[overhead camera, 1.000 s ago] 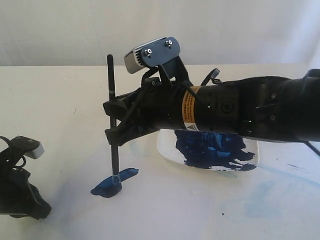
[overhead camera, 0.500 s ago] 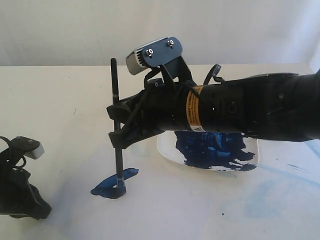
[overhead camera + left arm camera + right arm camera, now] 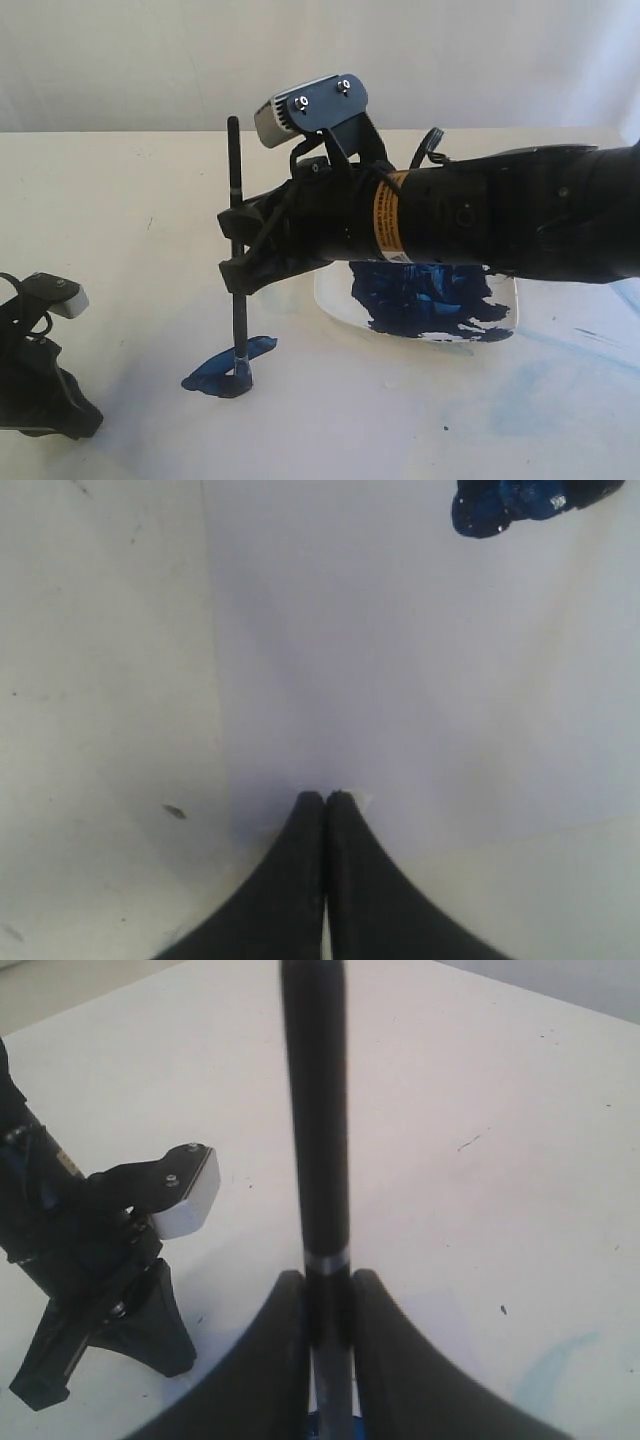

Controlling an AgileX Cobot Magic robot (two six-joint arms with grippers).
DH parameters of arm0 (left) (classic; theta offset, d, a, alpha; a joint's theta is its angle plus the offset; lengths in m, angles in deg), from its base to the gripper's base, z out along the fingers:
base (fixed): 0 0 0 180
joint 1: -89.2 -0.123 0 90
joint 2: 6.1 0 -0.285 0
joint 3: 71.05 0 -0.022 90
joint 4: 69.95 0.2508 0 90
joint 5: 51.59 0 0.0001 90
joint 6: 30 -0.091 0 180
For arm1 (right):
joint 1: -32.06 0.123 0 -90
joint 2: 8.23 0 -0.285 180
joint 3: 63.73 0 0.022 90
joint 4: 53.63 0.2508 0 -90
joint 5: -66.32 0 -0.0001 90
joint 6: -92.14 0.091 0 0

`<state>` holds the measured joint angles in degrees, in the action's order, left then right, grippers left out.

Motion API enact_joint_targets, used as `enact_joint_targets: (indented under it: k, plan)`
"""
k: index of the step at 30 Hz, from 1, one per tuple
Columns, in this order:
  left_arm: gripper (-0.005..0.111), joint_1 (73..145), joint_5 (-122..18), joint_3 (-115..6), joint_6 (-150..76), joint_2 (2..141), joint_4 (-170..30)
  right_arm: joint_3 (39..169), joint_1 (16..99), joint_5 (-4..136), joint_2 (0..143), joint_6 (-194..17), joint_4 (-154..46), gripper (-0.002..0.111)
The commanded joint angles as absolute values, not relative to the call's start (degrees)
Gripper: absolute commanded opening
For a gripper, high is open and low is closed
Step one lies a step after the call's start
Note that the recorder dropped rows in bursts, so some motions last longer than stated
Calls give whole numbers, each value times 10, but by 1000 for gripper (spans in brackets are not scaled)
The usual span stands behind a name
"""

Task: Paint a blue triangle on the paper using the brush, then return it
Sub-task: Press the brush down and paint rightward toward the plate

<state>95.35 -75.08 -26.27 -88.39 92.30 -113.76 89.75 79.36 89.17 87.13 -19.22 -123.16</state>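
My right gripper [image 3: 236,266] reaches in from the right, shut on the black handle of the brush [image 3: 234,190], which stands upright. The bristle tip rests on the blue triangle [image 3: 228,366], a small dark blue mark on the paper [image 3: 340,410]. In the right wrist view the brush [image 3: 315,1110] rises between the fingers of the right gripper [image 3: 328,1285]. My left gripper [image 3: 70,415] rests at the near left, away from the mark. In the left wrist view the left gripper [image 3: 325,798] is shut on nothing over the paper [image 3: 400,680], with the blue triangle [image 3: 505,505] at a corner of the frame.
A white square plate [image 3: 326,292] with a large dark blue paint blob [image 3: 425,300] lies under the right arm. Faint light-blue smears [image 3: 520,410] mark the surface at the near right. The left arm [image 3: 100,1280] shows in the right wrist view.
The right gripper has carried the upright brush a little to the right, dragging its tip along the blue mark. The left arm has not moved.
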Motion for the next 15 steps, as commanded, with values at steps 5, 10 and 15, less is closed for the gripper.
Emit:
enact_joint_targets:
  k: [5, 10, 15]
  plan:
    - [0, 959, -767, -258, -885, 927, -1135, 896, 794, 864, 860, -139, -1305, 0]
    - [0, 959, -767, -258, -885, 927, -1135, 896, 794, 830, 837, -129, -1311, 0]
    - [0, 959, -768, -258, -885, 927, -1135, 896, 794, 813, 823, -120, -1323, 0]
